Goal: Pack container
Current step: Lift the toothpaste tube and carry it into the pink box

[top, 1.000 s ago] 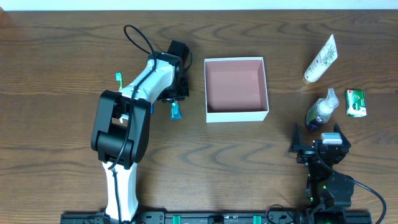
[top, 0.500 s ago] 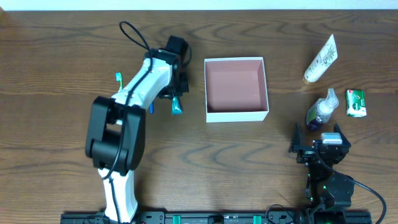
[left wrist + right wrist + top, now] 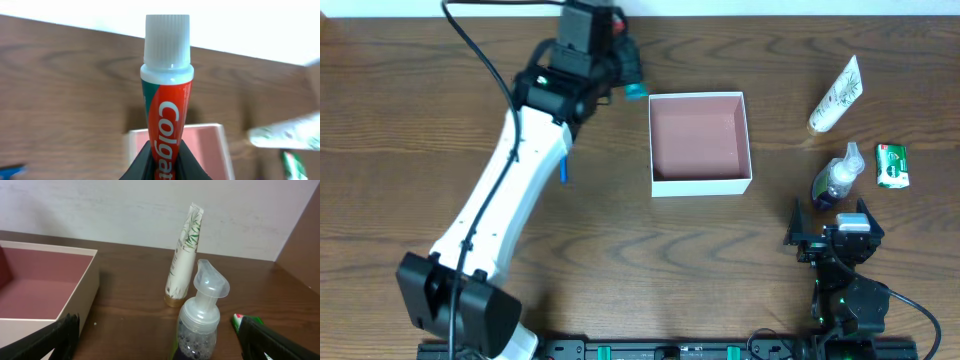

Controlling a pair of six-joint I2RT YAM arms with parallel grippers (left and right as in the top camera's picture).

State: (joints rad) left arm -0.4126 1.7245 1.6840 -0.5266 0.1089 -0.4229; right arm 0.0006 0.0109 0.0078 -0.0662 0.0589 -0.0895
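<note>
A red, green and white Colgate toothpaste tube (image 3: pixel 166 100) with a white ribbed cap stands up between the dark fingers of my left gripper (image 3: pixel 165 161), which is shut on it. Seen from overhead, the left gripper (image 3: pixel 623 68) hangs raised just beyond the far-left corner of the container (image 3: pixel 700 183), and the tube's teal end (image 3: pixel 636 91) points toward that corner. The container is a square white box with a dusty pink inside, and nothing lies in it. My right gripper (image 3: pixel 833 218) rests open near the table's front right, its fingers just short of a pump bottle without touching it.
A clear pump bottle (image 3: pixel 837 175) with dark liquid stands right of the box. A leaf-printed cream tube (image 3: pixel 836 95) stands behind it, and a green packet (image 3: pixel 892 165) lies to its right. A small blue item (image 3: pixel 563 170) lies left of the box, partly under the left arm.
The left arm has lifted and swung toward the far edge, carrying the toothpaste from the table left of the box up to its far-left corner. The right arm has not moved.
</note>
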